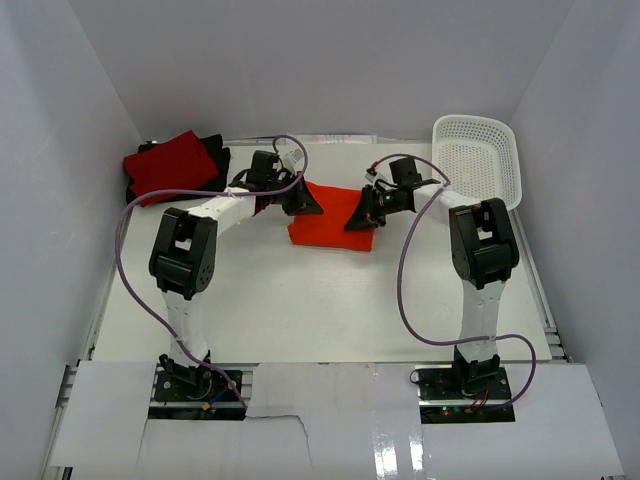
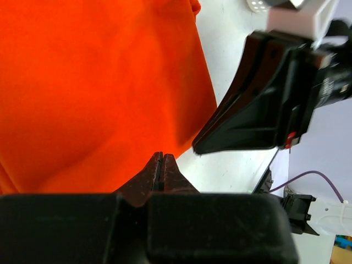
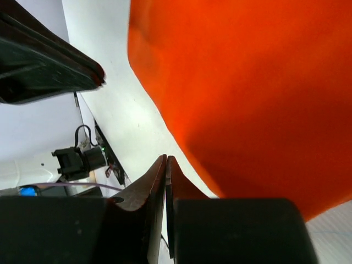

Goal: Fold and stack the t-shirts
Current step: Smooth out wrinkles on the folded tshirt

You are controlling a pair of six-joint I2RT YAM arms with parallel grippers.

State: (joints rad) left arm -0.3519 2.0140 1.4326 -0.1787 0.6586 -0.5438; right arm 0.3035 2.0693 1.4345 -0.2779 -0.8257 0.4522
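The bright orange t-shirt lies folded flat at the middle of the table. It fills the left wrist view and the right wrist view. My left gripper is at its left edge, jaws shut with no cloth between them. My right gripper is at its right edge, also shut and empty, its tips over the shirt just inside that edge. The crimson red t-shirt lies on the black t-shirt at the back left.
A white perforated basket leans at the back right. White walls enclose the table on three sides. The right gripper's fingers show close by in the left wrist view; the left gripper's fingers show in the right wrist view.
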